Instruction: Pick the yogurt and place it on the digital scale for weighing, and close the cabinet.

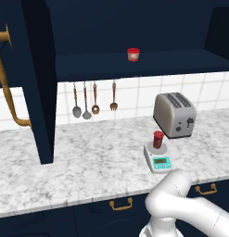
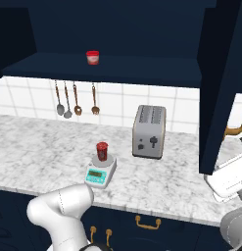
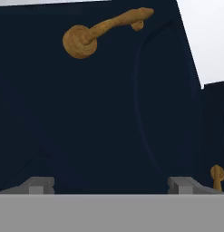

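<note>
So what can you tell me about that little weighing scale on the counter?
The digital scale is a small white rectangular unit with a round silver platter on top and a teal front panel carrying a small display. It sits flat on the marble counter, in front of the silver toaster and apart from it. The yogurt, a dark-red cup, stands upright on its platter.

nothing readable from my end. the digital scale (image 1: 158,160) has a lit teal display, but any digits are too small to make out. the red-lidded cup (image 1: 133,54) on the shelf carries a blurred label, no legible text.
</note>
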### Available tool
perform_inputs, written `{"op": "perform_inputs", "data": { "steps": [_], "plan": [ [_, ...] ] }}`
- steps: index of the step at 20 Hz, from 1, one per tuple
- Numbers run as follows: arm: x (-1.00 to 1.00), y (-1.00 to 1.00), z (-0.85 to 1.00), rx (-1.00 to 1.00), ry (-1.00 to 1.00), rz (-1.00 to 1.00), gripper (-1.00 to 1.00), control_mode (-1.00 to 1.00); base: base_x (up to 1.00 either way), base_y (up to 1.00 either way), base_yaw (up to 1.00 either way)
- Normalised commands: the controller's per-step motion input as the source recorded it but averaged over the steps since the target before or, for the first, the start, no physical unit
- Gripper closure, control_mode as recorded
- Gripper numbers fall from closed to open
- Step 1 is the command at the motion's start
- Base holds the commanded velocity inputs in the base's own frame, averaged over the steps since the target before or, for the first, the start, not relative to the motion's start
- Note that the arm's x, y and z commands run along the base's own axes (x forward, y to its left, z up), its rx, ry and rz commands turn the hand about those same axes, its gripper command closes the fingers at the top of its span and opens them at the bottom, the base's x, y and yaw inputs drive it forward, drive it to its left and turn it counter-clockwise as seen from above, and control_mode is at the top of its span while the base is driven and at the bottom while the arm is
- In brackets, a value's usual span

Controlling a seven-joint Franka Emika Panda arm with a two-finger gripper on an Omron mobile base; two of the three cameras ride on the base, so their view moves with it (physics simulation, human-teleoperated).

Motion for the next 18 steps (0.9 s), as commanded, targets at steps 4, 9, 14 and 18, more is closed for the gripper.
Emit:
{"op": "perform_inputs", "data": {
  "steps": [4, 9, 14, 18],
  "plan": [
    [0.04, 0.34, 0.46, 0.00, 0.00, -0.04, -1.00, -1.00, 0.00, 0.00, 0.00],
    [-0.06, 0.68, 0.85, 0.00, -0.07, -0.01, -1.00, -1.00, 0.00, 0.00, 0.00],
    [-0.12, 0.68, 1.00, -0.02, -0.17, -0.01, -1.00, -1.00, 0.00, 0.00, 0.00],
    [0.07, 1.00, 0.95, -0.12, -0.09, -0.04, -1.00, -1.00, 0.00, 0.00, 0.00]
  ]
}}
